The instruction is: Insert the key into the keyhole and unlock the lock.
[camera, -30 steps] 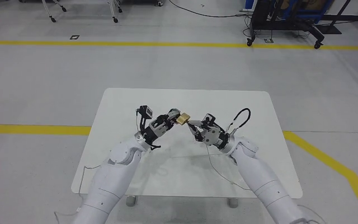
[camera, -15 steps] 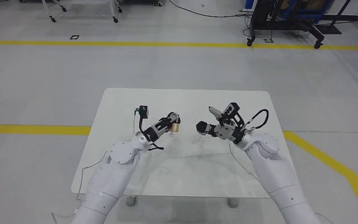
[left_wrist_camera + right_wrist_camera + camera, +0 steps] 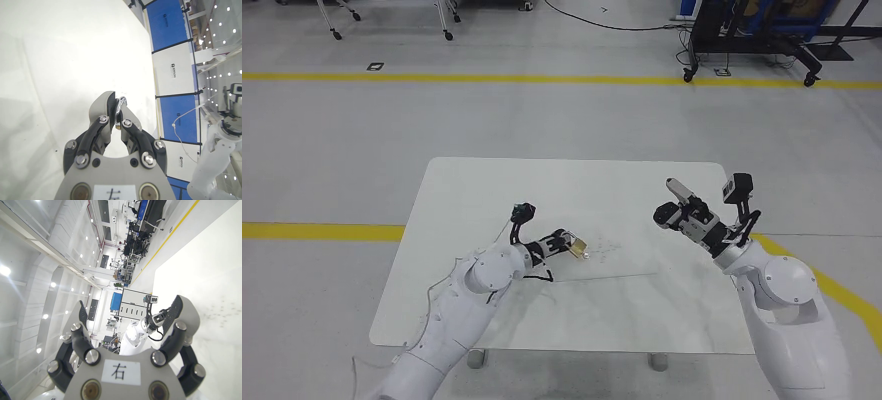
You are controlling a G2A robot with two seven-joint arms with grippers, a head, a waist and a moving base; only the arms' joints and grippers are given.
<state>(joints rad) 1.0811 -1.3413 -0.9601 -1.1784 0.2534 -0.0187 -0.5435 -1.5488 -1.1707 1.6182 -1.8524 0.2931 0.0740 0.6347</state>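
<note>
Jaws of the left gripper (image 3: pixel 118 113) pinch the small brass padlock (image 3: pixel 579 246) by its shackle, lowered to the middle of the white rectangular table (image 3: pixel 542 190). The right gripper (image 3: pixel 130 303), jaws spread and empty, has withdrawn over the table's right side, so insertion seems over.

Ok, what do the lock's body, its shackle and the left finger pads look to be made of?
Lock body: likely brass, yellow-gold metallic sheen in the top view. Shackle: probably polished or chrome-plated steel, silvery with mirror-like glints. Pads of the left gripper: seemingly black rubber, matt and ribbed.
</note>
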